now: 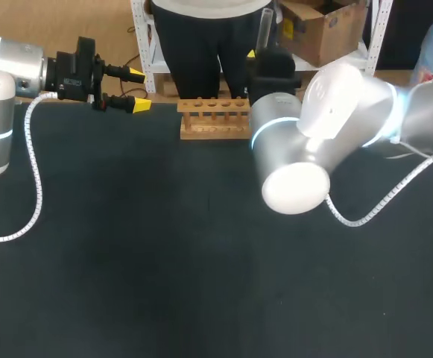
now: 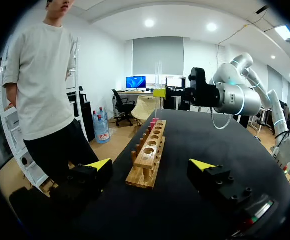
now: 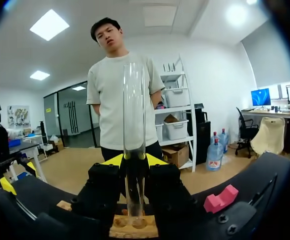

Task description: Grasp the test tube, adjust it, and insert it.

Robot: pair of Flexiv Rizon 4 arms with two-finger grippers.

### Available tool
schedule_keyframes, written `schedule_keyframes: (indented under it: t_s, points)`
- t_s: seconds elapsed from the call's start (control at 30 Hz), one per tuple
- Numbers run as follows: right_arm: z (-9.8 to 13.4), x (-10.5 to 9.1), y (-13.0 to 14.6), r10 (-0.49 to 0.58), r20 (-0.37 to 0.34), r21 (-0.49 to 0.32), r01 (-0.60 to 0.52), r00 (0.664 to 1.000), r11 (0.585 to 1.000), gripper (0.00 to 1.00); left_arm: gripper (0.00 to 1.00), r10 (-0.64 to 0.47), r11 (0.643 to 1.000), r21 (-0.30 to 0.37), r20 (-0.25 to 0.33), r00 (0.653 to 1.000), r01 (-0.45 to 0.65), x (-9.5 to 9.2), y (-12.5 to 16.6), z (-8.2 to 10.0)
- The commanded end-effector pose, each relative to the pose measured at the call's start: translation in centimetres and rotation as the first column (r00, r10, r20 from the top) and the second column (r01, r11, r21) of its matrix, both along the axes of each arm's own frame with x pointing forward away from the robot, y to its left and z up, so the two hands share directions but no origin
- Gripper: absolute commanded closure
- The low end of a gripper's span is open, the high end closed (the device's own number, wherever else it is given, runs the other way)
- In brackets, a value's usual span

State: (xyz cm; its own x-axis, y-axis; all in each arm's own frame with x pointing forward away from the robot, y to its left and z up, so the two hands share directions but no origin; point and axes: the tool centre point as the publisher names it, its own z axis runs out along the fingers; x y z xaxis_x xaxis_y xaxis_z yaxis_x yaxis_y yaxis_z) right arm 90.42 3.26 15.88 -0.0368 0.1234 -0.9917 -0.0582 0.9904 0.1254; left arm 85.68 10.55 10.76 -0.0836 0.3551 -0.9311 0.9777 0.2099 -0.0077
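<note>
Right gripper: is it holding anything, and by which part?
Yes: the right gripper is shut on the test tube, gripping its lower part, upright over the wooden rack. The left gripper is open and empty.

Bright ceiling panels; dark table; wrist edges warped.

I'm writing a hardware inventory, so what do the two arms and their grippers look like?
Both arms, left arm and right arm, are rounded silver-white tubes with glowing pale-blue joint rings and white spiral-wrapped cables. The left gripper and right gripper are blocky black with yellow fingertips.
</note>
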Motion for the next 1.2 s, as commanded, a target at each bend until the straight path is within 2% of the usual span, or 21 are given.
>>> schedule_keyframes:
  t_s: [0.03,0.6,1.2]
  points:
    - [-0.5,-0.1,-0.4,0.169,0.108,-0.008,-0.169,0.98,0.986,1.0,0.0,-0.001,1.0,0.0,0.001,1.0,0.001,0.0,0.0,-0.1]
    - [-0.9,-0.3,-0.6,0.199,0.087,-0.046,-0.196,0.976,0.98,1.0,0.0,-0.001,1.0,0.0,0.001,1.0,0.001,0.0,0.0,-0.1]
    - [-3.9,0.2,0.3,0.235,0.025,-0.069,-0.233,0.972,0.97,1.0,0.0,-0.001,1.0,0.0,0.001,1.0,0.001,0.0,0.0,-0.1]
